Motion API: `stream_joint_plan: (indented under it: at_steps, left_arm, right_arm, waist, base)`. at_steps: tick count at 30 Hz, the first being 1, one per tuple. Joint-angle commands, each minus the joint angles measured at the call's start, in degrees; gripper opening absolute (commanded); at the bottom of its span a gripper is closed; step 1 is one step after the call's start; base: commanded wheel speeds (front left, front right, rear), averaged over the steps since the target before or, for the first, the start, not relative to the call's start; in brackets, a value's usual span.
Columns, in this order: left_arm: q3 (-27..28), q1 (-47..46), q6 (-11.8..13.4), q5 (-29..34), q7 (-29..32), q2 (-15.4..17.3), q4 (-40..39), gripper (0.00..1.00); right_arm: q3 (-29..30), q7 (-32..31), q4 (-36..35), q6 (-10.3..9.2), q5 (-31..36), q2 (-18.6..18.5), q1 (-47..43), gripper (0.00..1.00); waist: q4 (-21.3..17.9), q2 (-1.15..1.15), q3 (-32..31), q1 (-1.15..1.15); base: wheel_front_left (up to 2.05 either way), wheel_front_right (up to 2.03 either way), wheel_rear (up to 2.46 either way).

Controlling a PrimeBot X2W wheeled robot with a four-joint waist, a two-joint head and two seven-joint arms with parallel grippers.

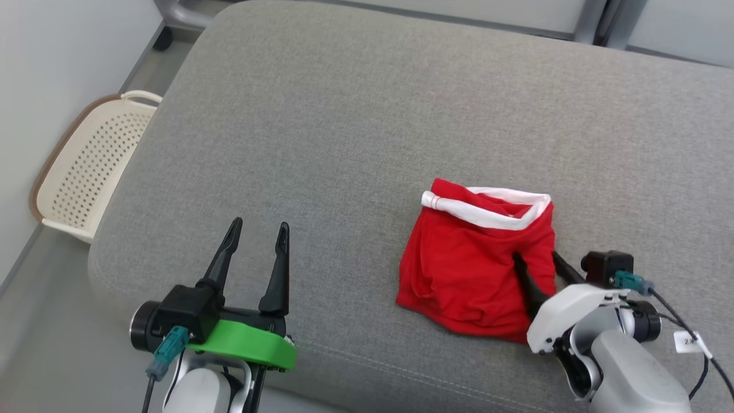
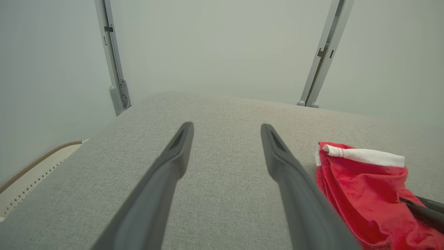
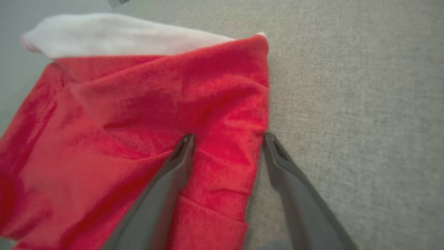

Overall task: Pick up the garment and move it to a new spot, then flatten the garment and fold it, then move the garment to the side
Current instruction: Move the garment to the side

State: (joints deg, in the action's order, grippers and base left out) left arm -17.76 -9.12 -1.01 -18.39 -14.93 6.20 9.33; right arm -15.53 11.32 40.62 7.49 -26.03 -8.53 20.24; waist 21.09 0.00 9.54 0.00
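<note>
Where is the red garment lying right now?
In the head view the red garment lies crumpled on the grey cushion, right of centre, with the open right hand straddling its right edge.

I count one red garment (image 1: pixel 470 269) with a single white band, one grey padded surface (image 1: pixel 344 115), one cream perforated basket (image 1: pixel 86 172), and two robot hands, the left hand (image 1: pixel 260 223) and the right hand (image 1: pixel 535 255), each with two dark fingers.

Garment (image 1: pixel 459 264) on cushion (image 1: pixel 344 143); basket (image 1: pixel 86 166) off left.
</note>
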Motion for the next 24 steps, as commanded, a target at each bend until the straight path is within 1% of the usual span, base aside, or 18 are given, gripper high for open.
stream_joint_plan:
  at_steps: [1, 2, 3, 4, 9, 13, 18, 24]
  left_arm:
    - [0.39, -0.99, -0.41, 0.52, -0.21, -0.45, 0.02, 1.00]
    - [0.45, -1.09, -0.51, 0.63, -0.21, -0.65, 0.05, 1.00]
    - [0.55, -1.17, -0.65, 0.77, -0.21, -0.81, 0.07, 1.00]
    - [0.70, -1.27, -0.86, 0.94, -0.22, -0.93, 0.10, 1.00]
    - [1.43, -1.26, -1.37, 1.60, -0.23, -1.37, 0.23, 1.00]
    - [2.17, -1.07, -1.85, 2.37, -0.23, -1.39, -0.17, 1.00]
    - [3.03, -0.99, -2.37, 3.30, -0.22, -0.68, -0.93, 1.00]
    - [4.10, -1.08, -2.53, 4.03, -0.23, 0.41, -1.67, 1.00]
  right_arm:
    - [-0.69, -1.01, 1.84, -0.01, -1.30, -0.62, 1.31, 1.00]
    - [-1.10, -1.12, 2.64, -0.02, -1.98, -0.60, 1.77, 0.93]
    - [-1.44, -0.84, 3.21, -0.02, -2.56, -0.66, 2.21, 0.35]
    - [-1.88, -0.83, 3.76, -0.02, -3.33, -0.57, 2.58, 0.00]
    - [-3.27, 1.03, 4.16, -0.06, -5.93, -0.85, 3.42, 0.00]
    - [-4.37, 2.41, 2.52, -0.06, -6.70, -1.34, 2.34, 0.00]
    - [-4.75, 3.41, -0.72, -0.07, -5.46, -1.87, 0.25, 0.00]
    - [-3.53, 3.90, -6.05, -0.05, -1.16, -1.68, -2.98, 0.00]
  waist:
    - [1.63, 0.00, 1.94, 0.00]
    - [1.71, 0.00, 2.06, 0.00]
    - [1.78, 0.00, 2.21, 0.00]
    - [1.80, 0.00, 2.34, 0.00]
    - [0.78, 0.00, 2.37, 0.00]
    - [-2.11, 0.00, 2.36, 0.00]
    - [-7.97, 0.00, 2.60, 0.00]
    - [-17.20, 0.00, 3.15, 0.00]
  base:
    - [0.00, 0.00, 0.00]
    - [0.00, 0.00, 0.00]
    - [0.00, 0.00, 0.00]
    - [0.00, 0.00, 0.00]
    - [0.00, 0.00, 0.00]
    - [0.00, 0.00, 0.00]
    - [0.00, 0.00, 0.00]
    - [0.00, 0.00, 0.00]
